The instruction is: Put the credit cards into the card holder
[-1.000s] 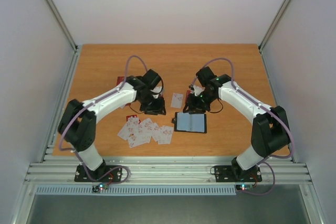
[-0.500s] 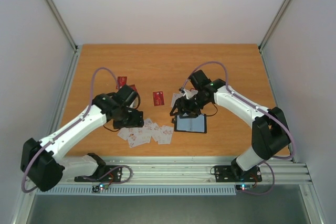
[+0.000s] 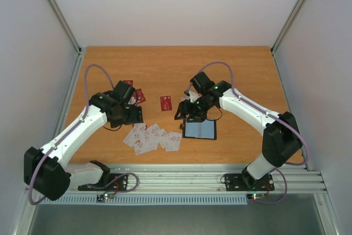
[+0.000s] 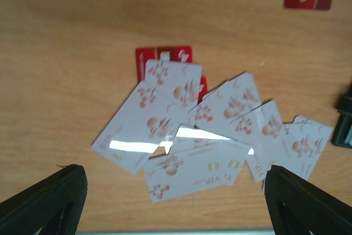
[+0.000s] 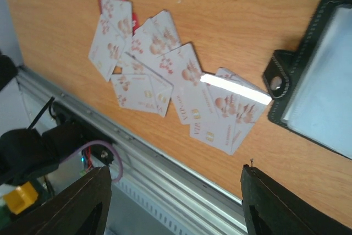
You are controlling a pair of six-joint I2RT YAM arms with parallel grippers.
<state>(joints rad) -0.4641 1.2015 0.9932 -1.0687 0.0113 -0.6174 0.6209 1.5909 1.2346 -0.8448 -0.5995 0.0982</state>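
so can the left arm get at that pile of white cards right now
probably yes: the left arm hangs right over the white cards, jaws open either side, nothing in between. they lie flat and overlapping, so picking just one may be fiddly

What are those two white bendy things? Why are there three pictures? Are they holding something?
Those are two robot arms, bolted at the near edge of a wooden table. Each ends in a two-finger pincer called a gripper. One picture is taken from above and behind the arms. The other two come from small cameras on the wrists, so the dark shapes in their bottom corners are the fingers of the left gripper and the right gripper. On the table lie a heap of white cards, a few red cards and an open black card holder. Both grippers are open and hold nothing.
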